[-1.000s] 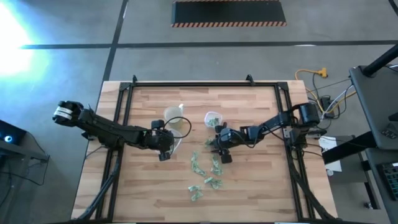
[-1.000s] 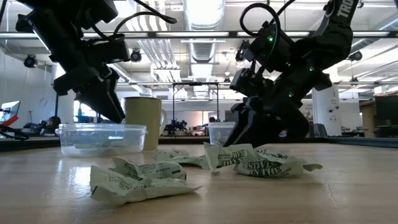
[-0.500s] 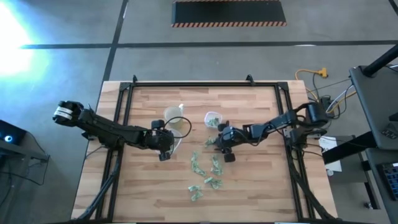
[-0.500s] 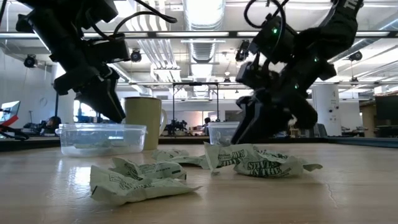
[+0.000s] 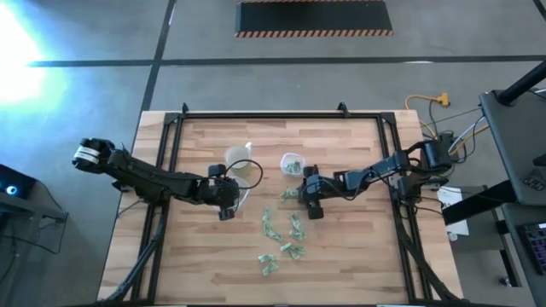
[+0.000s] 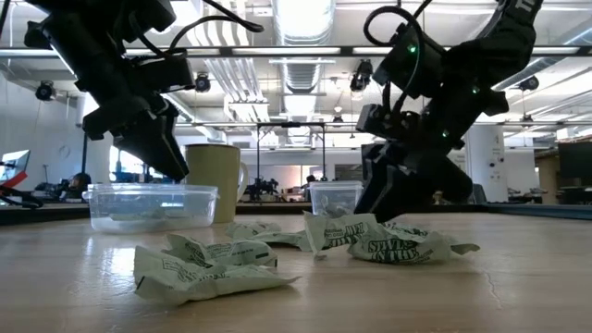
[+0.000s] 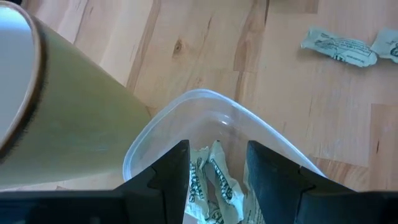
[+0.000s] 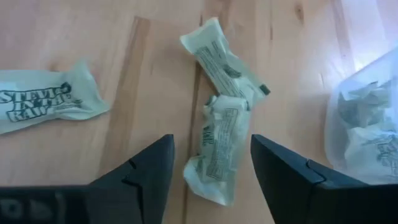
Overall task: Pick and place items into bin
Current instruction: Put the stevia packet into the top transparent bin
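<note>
Since a second ago the right gripper (image 5: 307,202) has shifted slightly toward the table's (image 5: 358,256) right edge and spread wide over two packets (image 8: 217,146), holding nothing. Left gripper (image 5: 229,203) hangs open and empty over the clear bin (image 7: 205,118). Other items (image 5: 281,234) lie mid-table, toward the near edge.

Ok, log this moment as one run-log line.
left tool: open, over clear tub holding packets | right tool: open, over packet on table | cup: beside tub
</note>
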Action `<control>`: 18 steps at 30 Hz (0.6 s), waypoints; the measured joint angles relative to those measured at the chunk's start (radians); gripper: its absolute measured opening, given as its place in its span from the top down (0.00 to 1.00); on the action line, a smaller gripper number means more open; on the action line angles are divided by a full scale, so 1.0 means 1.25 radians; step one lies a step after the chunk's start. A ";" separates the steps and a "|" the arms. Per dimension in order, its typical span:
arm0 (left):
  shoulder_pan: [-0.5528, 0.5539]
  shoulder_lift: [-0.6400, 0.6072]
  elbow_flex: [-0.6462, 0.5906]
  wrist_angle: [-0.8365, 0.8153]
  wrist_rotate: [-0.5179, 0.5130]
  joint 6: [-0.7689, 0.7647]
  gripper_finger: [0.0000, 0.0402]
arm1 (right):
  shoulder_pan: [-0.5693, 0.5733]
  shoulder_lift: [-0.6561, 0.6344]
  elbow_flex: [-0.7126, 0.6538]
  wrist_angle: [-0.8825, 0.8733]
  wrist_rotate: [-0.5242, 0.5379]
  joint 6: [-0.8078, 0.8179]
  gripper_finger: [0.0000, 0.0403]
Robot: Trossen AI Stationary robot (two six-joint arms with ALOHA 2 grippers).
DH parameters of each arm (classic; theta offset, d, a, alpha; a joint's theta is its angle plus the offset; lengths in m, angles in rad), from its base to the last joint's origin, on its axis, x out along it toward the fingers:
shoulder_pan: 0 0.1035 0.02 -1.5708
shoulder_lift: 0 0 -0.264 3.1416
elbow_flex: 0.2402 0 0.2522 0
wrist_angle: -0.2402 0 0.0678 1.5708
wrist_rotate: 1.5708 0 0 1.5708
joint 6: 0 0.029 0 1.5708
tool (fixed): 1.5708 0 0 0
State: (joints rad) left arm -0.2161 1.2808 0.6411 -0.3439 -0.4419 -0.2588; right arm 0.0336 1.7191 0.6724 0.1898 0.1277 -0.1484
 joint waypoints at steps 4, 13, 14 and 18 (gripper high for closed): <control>0.000 0.000 0.000 0.001 0.000 0.001 0.64 | -0.001 0.000 0.000 -0.001 -0.004 0.009 0.47; 0.000 0.000 -0.001 0.000 0.000 0.001 0.64 | 0.000 0.012 0.000 -0.006 -0.008 0.015 0.57; 0.000 0.000 -0.001 0.000 0.000 0.001 0.64 | 0.000 0.012 0.000 -0.008 -0.009 0.015 0.60; 0.000 0.000 -0.001 0.000 0.000 0.001 0.64 | 0.000 0.012 0.000 -0.012 -0.031 0.014 0.70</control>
State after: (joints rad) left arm -0.2161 1.2808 0.6399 -0.3439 -0.4420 -0.2581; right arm 0.0330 1.7344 0.6720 0.1752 0.0887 -0.1314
